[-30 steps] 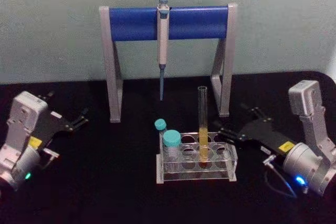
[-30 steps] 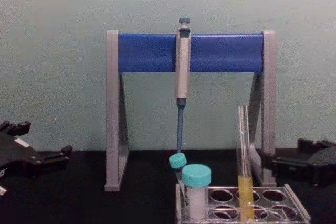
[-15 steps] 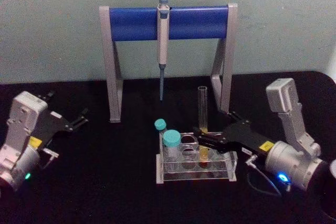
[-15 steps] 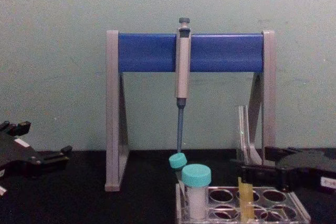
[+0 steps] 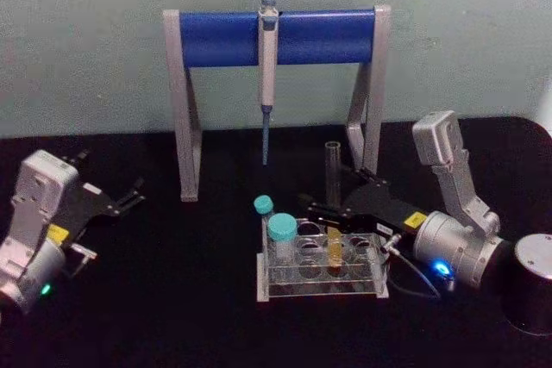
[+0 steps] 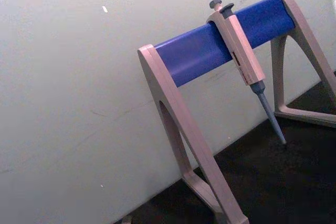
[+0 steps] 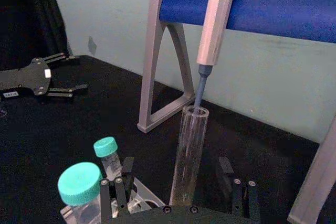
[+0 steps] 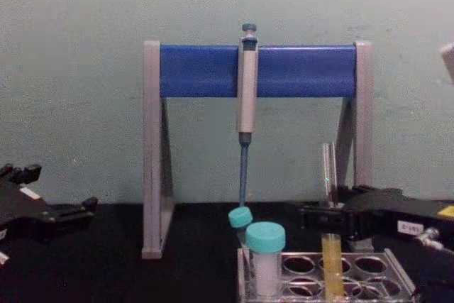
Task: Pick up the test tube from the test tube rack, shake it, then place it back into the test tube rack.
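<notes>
The test tube [image 5: 332,168] stands upright in a hole toward the right of the test tube rack [image 5: 321,287]. Yellow liquid fills its lower part, and its clear, uncapped upper length rises well above the rack top. It is thin glass: light, stiff, slick and fragile. Being open, it would spill if tipped far, so I judge a gentle pinch on the bare glass just over the rack, then a straight lift, to be the sensible hold. The right gripper [image 5: 333,199] sits at that height with its fingers [image 7: 116,196] spread, 1 on each side of the tube, seemingly not yet touching it, though contact is hard to judge. The left gripper [image 5: 129,196] is held above the table at the far left, prongs apart. 2 teal-capped vials [image 5: 282,228] occupy the rack's left end, close beside 1 finger. Behind, the pipette [image 5: 267,75] hangs from the pipette stand [image 5: 276,38], its tip behind and to the left of the tube. The stand's right leg is just beyond the gripper, so room to shake looks tight. The dark cylinder at the right is part of the right arm.
</notes>
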